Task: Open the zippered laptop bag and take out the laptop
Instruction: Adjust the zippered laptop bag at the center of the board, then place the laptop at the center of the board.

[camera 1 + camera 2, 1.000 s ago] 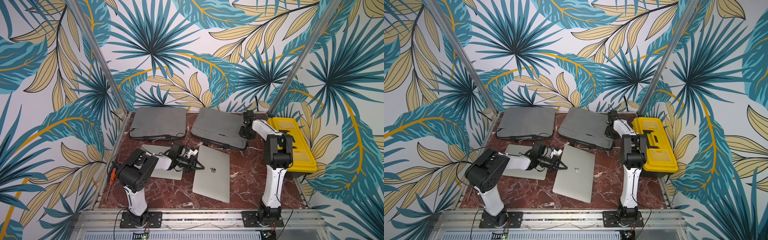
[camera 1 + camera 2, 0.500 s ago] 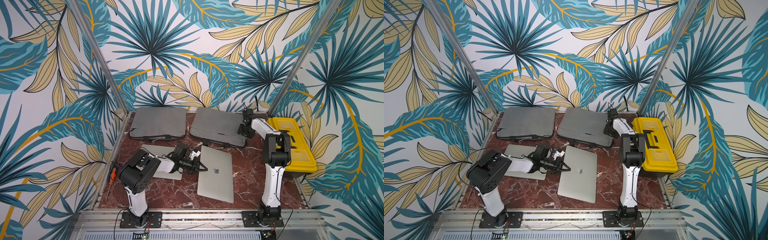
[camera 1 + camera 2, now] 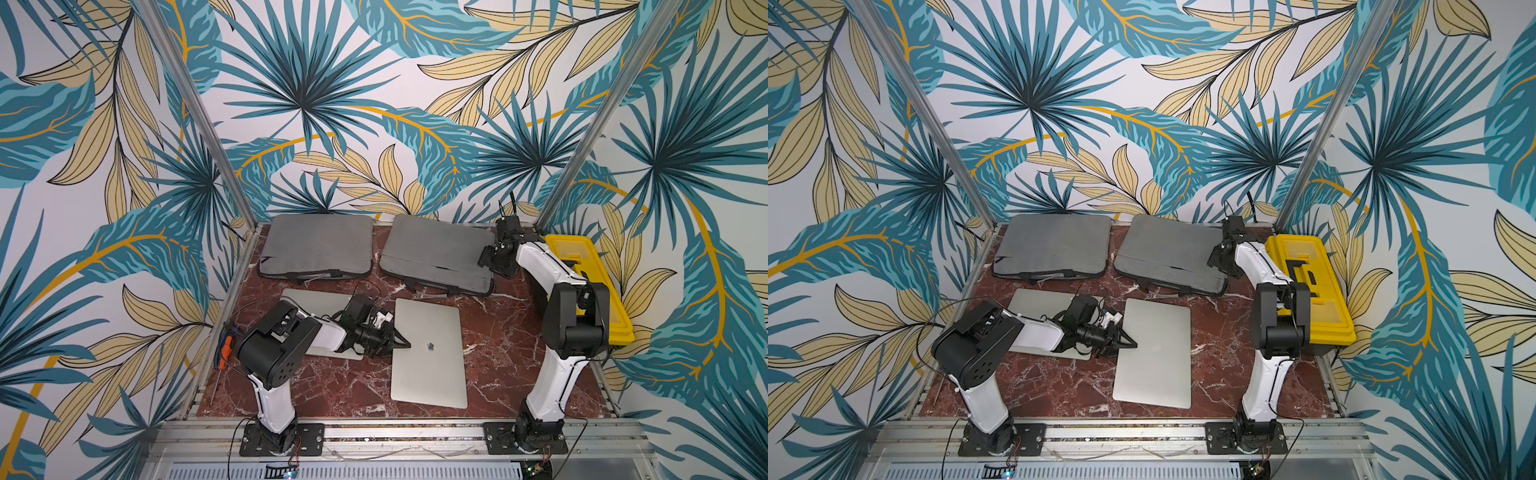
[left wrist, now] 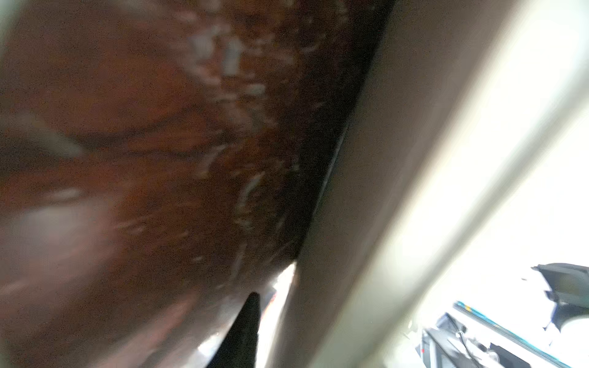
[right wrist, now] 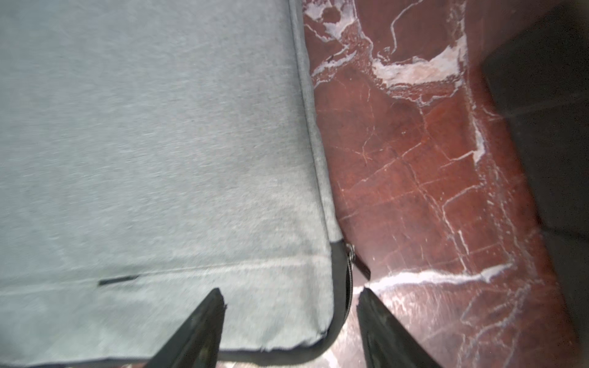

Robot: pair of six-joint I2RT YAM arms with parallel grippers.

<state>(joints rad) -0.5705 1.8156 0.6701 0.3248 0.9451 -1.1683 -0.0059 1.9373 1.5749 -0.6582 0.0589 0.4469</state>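
Observation:
Two grey zippered laptop bags lie at the back; the right bag [image 3: 436, 253] [image 3: 1167, 249] lies flat. The silver laptop [image 3: 430, 365] [image 3: 1154, 357] is in front of it, fully outside, its left edge held slightly off the table. My left gripper [image 3: 401, 344] [image 3: 1127, 344] sits low at that laptop's left edge. The blurred left wrist view shows one finger [image 4: 245, 331] under the laptop [image 4: 398, 191]; its other finger is hidden. My right gripper [image 3: 488, 259] [image 5: 290, 290] stands open over the bag's [image 5: 159, 143] right front corner, near the zipper pull [image 5: 350, 251].
The left grey bag [image 3: 318, 245] lies at the back left, with a second silver laptop [image 3: 311, 297] in front of it, partly under my left arm. A yellow toolbox [image 3: 582, 270] stands along the right edge. An orange-handled screwdriver [image 3: 224, 351] lies at the left edge.
The laptop has slid right and squared up, with my left gripper following it. My right gripper's jaws have spread apart at the bag's corner.

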